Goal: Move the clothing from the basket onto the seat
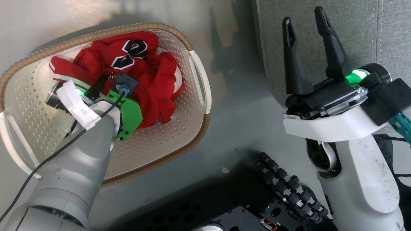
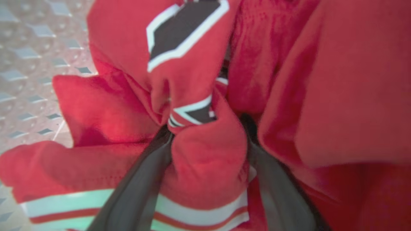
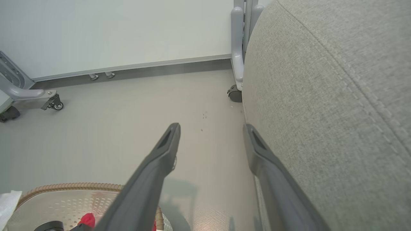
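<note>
Pale grey floor (image 1: 240,128), smooth and bare, with a white wall and castored frames beyond the basket.

The basket (image 1: 96,35) sits on that floor: cream perforated plastic, oval, with a brown woven-look rim and white loop handles. The clothing (image 1: 151,73) lies crumpled inside the basket, towards its far end. It is thin red knit with striped trim and black numerals edged in white.

The left gripper (image 2: 207,138) is down in the basket, and its dark fingers are closing on a bunched fold of the jersey. The right gripper (image 1: 303,15) stands outside the basket, off its handle end. Its fingers are spread and empty, close against the seat (image 1: 353,32). The seat is grey coarse-weave upholstery, rounded, with stitched seams.

Risks, in my judgement:
- The pinch would take only one fold, so slippery knit may slide free on lifting.
- Loose cloth may snag the rim or a handle and drag or tip the light basket.
- A trailing hem could sweep the floor between the basket and the seat.
</note>
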You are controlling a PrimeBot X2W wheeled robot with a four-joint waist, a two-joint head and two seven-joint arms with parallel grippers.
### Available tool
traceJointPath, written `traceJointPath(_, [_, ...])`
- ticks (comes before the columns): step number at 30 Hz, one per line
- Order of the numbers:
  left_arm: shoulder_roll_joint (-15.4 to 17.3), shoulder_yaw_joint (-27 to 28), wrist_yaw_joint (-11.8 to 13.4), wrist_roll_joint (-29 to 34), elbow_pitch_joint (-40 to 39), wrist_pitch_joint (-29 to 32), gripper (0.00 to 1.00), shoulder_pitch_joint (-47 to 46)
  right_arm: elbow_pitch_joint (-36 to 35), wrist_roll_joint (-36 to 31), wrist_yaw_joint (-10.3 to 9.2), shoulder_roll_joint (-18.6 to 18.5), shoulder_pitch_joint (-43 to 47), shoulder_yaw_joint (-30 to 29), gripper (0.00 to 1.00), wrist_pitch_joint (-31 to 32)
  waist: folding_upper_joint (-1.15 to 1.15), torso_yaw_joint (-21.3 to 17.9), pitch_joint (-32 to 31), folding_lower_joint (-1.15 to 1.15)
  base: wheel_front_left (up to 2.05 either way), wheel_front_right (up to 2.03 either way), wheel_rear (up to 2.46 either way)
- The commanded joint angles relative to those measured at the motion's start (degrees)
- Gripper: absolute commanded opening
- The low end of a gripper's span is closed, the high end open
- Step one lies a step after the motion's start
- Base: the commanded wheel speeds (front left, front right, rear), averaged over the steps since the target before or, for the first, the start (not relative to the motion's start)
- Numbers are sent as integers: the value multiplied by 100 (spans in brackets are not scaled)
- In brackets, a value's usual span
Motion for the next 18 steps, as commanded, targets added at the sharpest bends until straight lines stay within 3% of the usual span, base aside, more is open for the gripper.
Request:
traceJointPath(1, [62,16,50,-43,31,57,0,-94,-30,-27,0,-2,-47,5,100,-17,0,-16,18,-1,0,0,0])
traceJointPath(10, [123,86,4,-245,36,-234,0,-93,44,-64,0,-2,-101,16,100,-17,0,33,-220,-1,0,0,0])
traceJointPath(18, [-75,120,-215,-458,-56,-808,0,296,251,-232,0,-5,178,-62,100,-17,0,345,-1103,-1,0,0,0])
